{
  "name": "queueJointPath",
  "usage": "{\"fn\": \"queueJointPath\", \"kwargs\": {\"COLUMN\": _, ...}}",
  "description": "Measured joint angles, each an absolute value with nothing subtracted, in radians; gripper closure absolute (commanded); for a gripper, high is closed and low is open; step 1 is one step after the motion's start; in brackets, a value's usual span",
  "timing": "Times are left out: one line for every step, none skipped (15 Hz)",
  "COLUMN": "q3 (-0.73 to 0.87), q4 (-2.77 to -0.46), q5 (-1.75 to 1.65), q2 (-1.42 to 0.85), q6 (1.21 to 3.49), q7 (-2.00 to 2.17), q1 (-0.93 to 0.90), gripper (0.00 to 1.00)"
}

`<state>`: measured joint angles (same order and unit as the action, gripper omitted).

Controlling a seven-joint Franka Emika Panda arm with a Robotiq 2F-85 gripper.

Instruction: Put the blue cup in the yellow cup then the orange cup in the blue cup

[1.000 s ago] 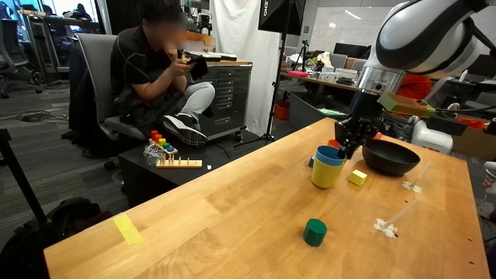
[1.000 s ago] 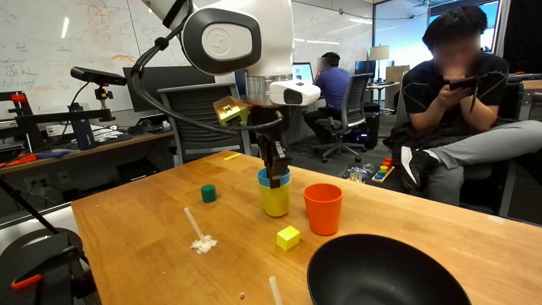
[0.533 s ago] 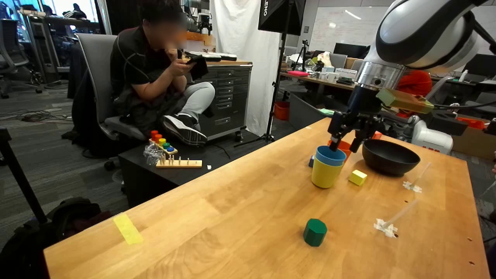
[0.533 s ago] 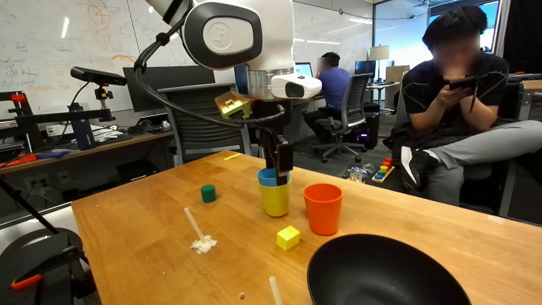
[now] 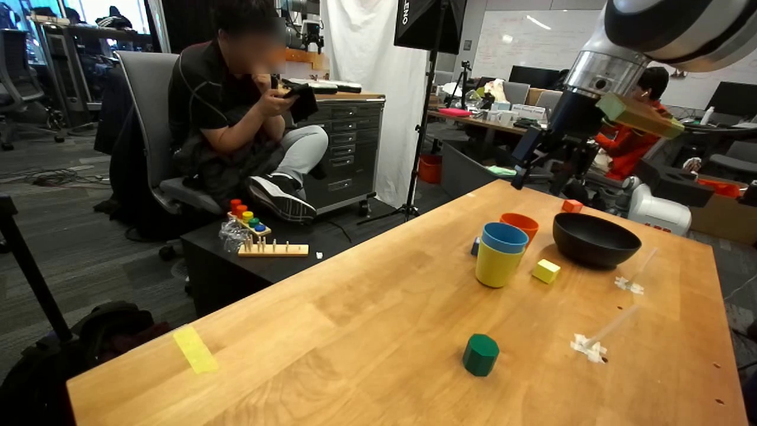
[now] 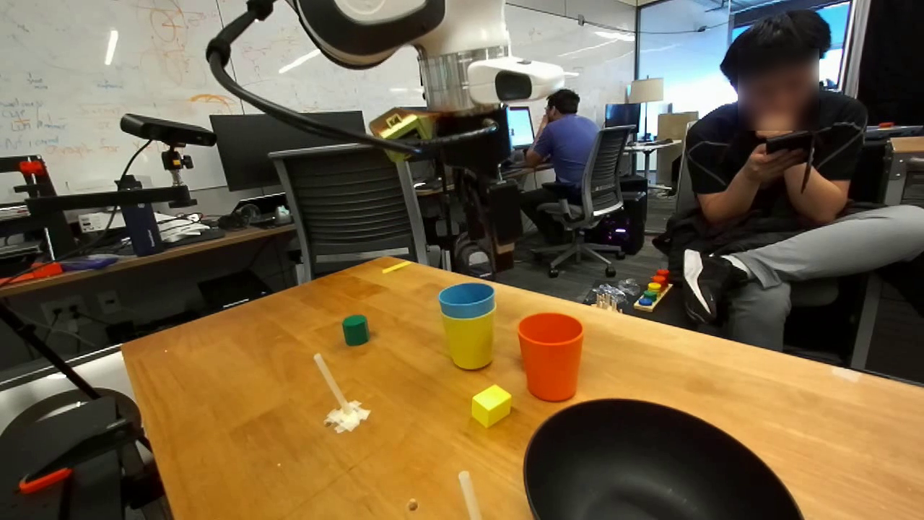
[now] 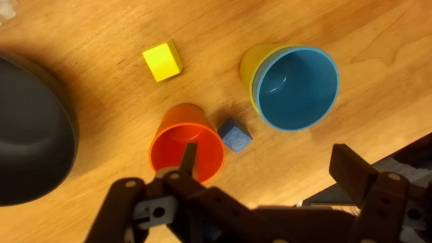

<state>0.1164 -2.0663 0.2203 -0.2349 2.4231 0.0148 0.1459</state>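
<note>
Nearest in the wrist view, the jaws stand wide apart and hold nothing; they are dark, soft in focus and cut off by the bottom edge. In both exterior views they hang above the desk [image 5: 355,331], touching nothing. In the wrist view one of them covers part of the orange cup [image 7: 182,133], which stands upright, apart from the other two cups. The blue cup [image 7: 298,89] sits inside the yellow cup [image 7: 251,67], its rim raised above the yellow one and its lower body hidden. Just beside the orange cup is a blue block [image 7: 235,135]; I cannot tell whether they touch, and in an exterior view only a sliver of it shows past the yellow cup. A yellow block [image 7: 163,60] lies uncovered near the cups, while the black bowl [image 7: 32,104] is cropped by the left edge.

In an exterior view a green faceted block [image 5: 481,355] stands in front, and a small orange block [image 5: 571,206] shows at the bowl's far rim, its base hard to make out. Beyond the desk sits a person [image 5: 207,106] with a blurred face, holding a dark phone-like device [image 5: 304,103]. Farther back, a figure in red [image 5: 630,151] is partly hidden by the arm [image 5: 662,35].
</note>
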Motion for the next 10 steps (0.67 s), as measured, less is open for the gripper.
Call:
{"fn": "queueJointPath", "kwargs": {"q3": 0.123, "q4": -2.066, "q5": 0.22, "q2": -0.223, "q6": 2.423, "q7": 0.015, "q1": 0.156, "gripper": 0.0}}
{"fn": "queueJointPath", "kwargs": {"q3": 0.13, "q4": -2.066, "q5": 0.22, "q2": -0.214, "q6": 2.423, "q7": 0.014, "q1": 0.168, "gripper": 0.0}}
{"fn": "queueJointPath", "kwargs": {"q3": 0.139, "q4": -2.066, "q5": 0.22, "q2": -0.208, "q6": 2.423, "q7": 0.014, "q1": 0.178, "gripper": 0.0}}
{"fn": "queueJointPath", "kwargs": {"q3": 0.149, "q4": -2.066, "q5": 0.22, "q2": -0.206, "q6": 2.423, "q7": 0.014, "q1": 0.188, "gripper": 0.0}}
{"fn": "queueJointPath", "kwargs": {"q3": 0.159, "q4": -2.066, "q5": 0.22, "q2": -0.206, "q6": 2.423, "q7": 0.014, "q1": 0.198, "gripper": 0.0}}
{"fn": "queueJointPath", "kwargs": {"q3": 0.169, "q4": -2.066, "q5": 0.22, "q2": -0.208, "q6": 2.423, "q7": 0.014, "q1": 0.208, "gripper": 0.0}}
{"fn": "queueJointPath", "kwargs": {"q3": 0.177, "q4": -2.066, "q5": 0.22, "q2": -0.209, "q6": 2.423, "q7": 0.014, "q1": 0.219, "gripper": 0.0}}
{"fn": "queueJointPath", "kwargs": {"q3": 0.184, "q4": -2.066, "q5": 0.22, "q2": -0.21, "q6": 2.423, "q7": 0.014, "q1": 0.229, "gripper": 0.0}}
{"fn": "queueJointPath", "kwargs": {"q3": 0.19, "q4": -2.066, "q5": 0.22, "q2": -0.212, "q6": 2.423, "q7": 0.014, "q1": 0.239, "gripper": 0.0}}
{"fn": "queueJointPath", "kwargs": {"q3": 0.194, "q4": -2.065, "q5": 0.22, "q2": -0.216, "q6": 2.423, "q7": 0.014, "q1": 0.249, "gripper": 0.0}}
